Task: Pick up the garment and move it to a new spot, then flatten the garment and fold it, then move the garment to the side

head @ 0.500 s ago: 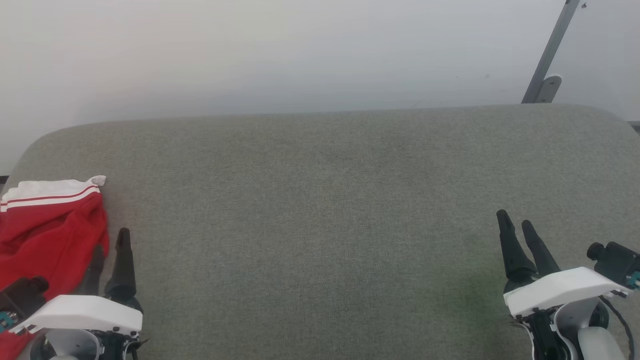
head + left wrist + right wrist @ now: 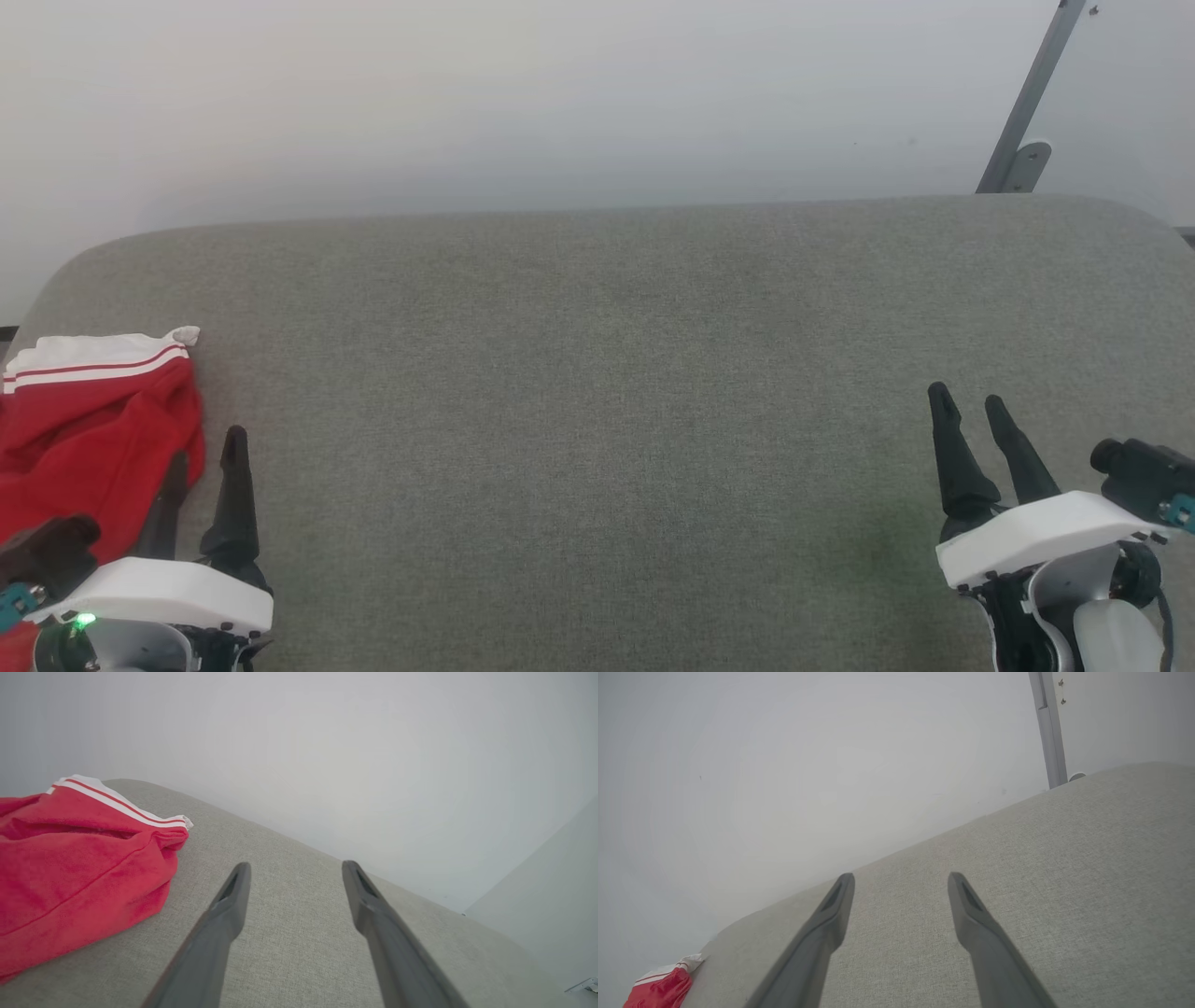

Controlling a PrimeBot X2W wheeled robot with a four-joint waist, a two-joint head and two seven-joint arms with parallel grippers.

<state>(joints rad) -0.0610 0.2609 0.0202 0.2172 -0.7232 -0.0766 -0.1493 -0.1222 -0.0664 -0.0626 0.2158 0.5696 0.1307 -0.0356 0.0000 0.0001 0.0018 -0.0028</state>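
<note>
Red garment point(image 2: 89, 429) lies bunched at the grey pad's point(image 2: 597, 392) left edge, just beside the left gripper point(image 2: 206, 446), spread and empty. The right gripper point(image 2: 965, 397), likewise spread and empty, sits well apart. Pick-up seemingly next: best to pinch a thick fold.

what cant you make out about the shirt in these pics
Head view: the garment runs off the left edge; the left gripper covers its near part.
Left wrist view: bunched folds hide its front; the left edge crops it.
Right wrist view: garment tiny, cropped at the bottom corner.
</note>
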